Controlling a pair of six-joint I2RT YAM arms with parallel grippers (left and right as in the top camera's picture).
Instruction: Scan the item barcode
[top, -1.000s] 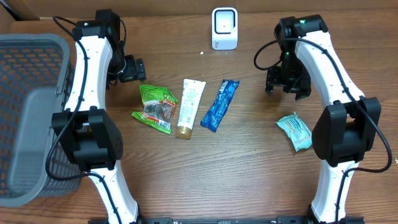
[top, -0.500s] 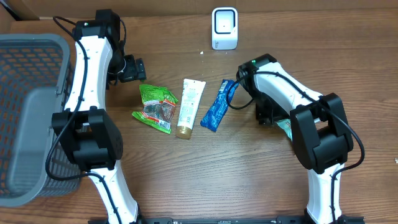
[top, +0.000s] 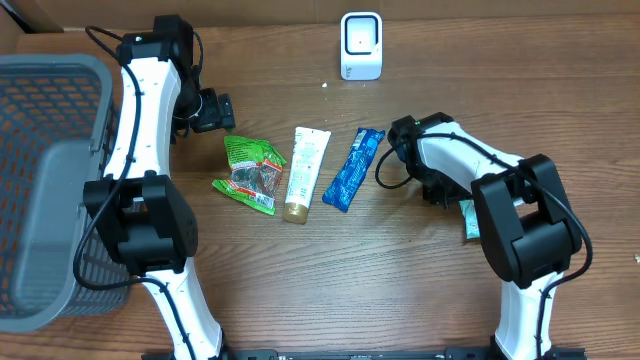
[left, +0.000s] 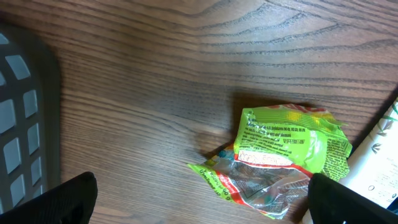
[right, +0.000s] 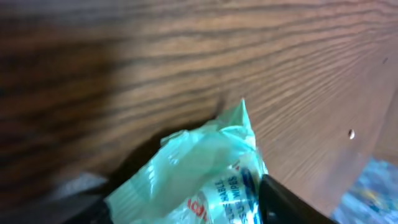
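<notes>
Right pincer (top: 441, 192) newly over teal "wipes" packet (right: 198, 167), grip unclear; left pincer (top: 216, 111) wide, empty.

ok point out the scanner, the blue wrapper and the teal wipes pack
scanner (top: 361, 40), overhead view, middle of its white front face
blue wrapper (top: 353, 168), overhead view, centre of the packet
teal wipes pack (right: 193, 165), right wrist view, crumpled upper end of the pack
</notes>
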